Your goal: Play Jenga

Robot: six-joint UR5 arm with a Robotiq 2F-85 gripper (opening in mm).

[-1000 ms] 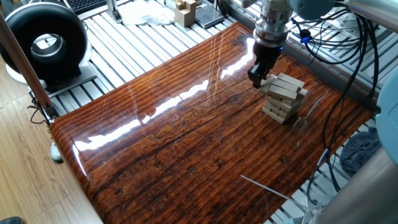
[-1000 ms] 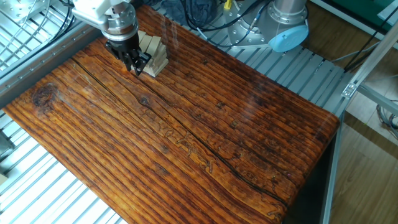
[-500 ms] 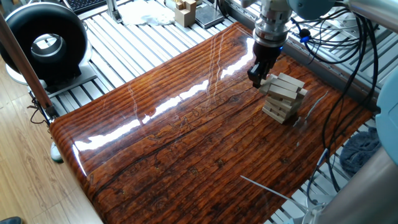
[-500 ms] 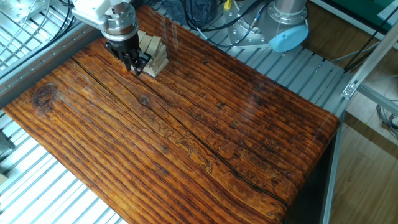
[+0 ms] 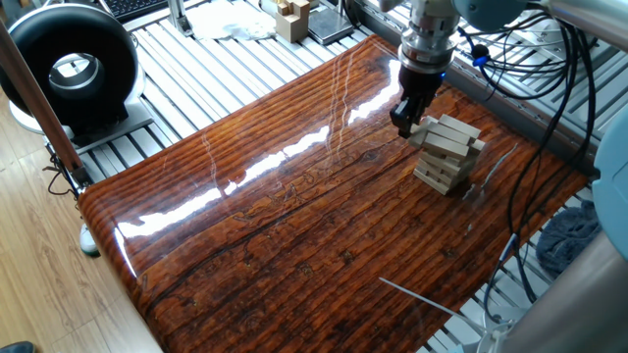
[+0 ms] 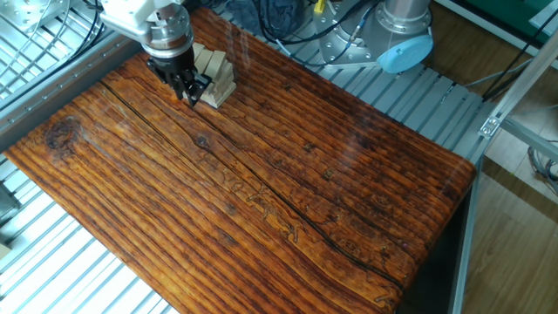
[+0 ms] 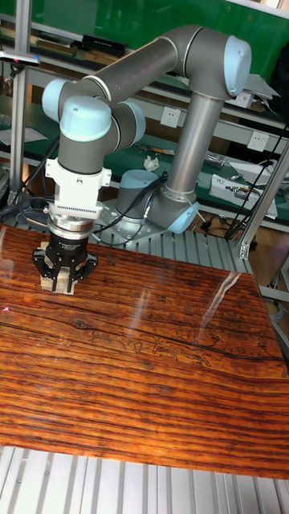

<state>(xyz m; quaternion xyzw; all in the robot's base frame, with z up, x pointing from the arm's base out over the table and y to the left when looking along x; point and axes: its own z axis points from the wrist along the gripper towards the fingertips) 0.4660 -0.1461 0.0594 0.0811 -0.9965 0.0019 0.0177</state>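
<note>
The Jenga tower (image 5: 449, 152) is a short stack of pale wooden bars in crosswise layers, standing near the far right of the glossy wooden table (image 5: 294, 216). My gripper (image 5: 404, 126) hangs straight down against the tower's left end, at the level of its upper layers. In the other fixed view the fingers (image 6: 185, 85) sit against the near side of the tower (image 6: 218, 77). In the tall fixed view pale wood (image 7: 62, 283) shows between the fingers of the gripper (image 7: 63, 278). Whether the fingers clamp a bar is not visible.
A black round device (image 5: 74, 69) stands off the table's left corner. Tan boxy wooden pieces (image 5: 291, 18) sit beyond the far edge. Cables (image 5: 510, 59) hang behind the tower. A thin pale cable tie sticks out from the arm. The arm's base (image 6: 401, 35) stands beside the table.
</note>
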